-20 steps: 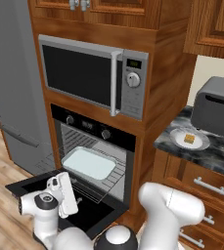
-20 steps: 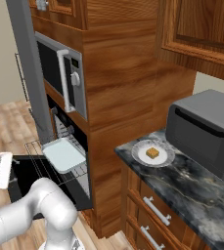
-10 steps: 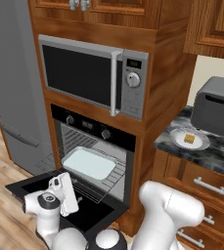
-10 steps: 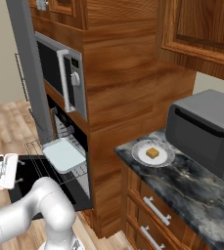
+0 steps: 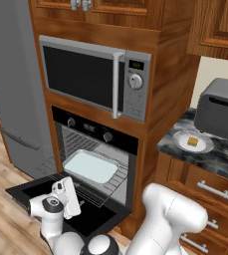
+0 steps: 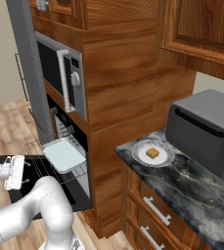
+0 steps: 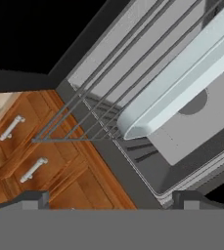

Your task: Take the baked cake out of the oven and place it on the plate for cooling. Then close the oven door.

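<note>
A grey, flat-sided fridge (image 5: pixel 13 99) stands at far left on a pale wood-plank floor (image 5: pixel 1 219). Beside it, low over the open oven door (image 5: pixel 46 191), a wide black panel lying flat, the white gripper (image 5: pixel 68 196) hangs with its jaws spread wide and nothing between them; the right base view finds the gripper (image 6: pixel 13 172) at the door's (image 6: pixel 40 171) outer edge. From the hand view, the two dark fingertips (image 7: pixel 33 199) stand well apart above the door's dark glass.

The black oven (image 5: pixel 93 149), with round knobs and a small display, sits in a reddish, grained wood cabinet (image 5: pixel 165 89). A thin wire rack (image 5: pixel 113 182) is drawn partway out and carries a pale, rounded rectangular tray (image 5: pixel 90 167). Above it is a silver microwave (image 5: pixel 95 77) with a dark window and a vertical bar handle.

To the right, on a dark, marbled stone counter (image 5: pixel 185 152), the cake (image 5: pixel 193 142), a small golden-tan square block, lies in the middle of the round, shallow white plate (image 5: pixel 181 140). Just behind the plate stands a boxy grey toaster (image 5: pixel 220 109) with rounded corners. Wooden drawers (image 5: pixel 205 191) with silver bar handles run below the counter.
</note>
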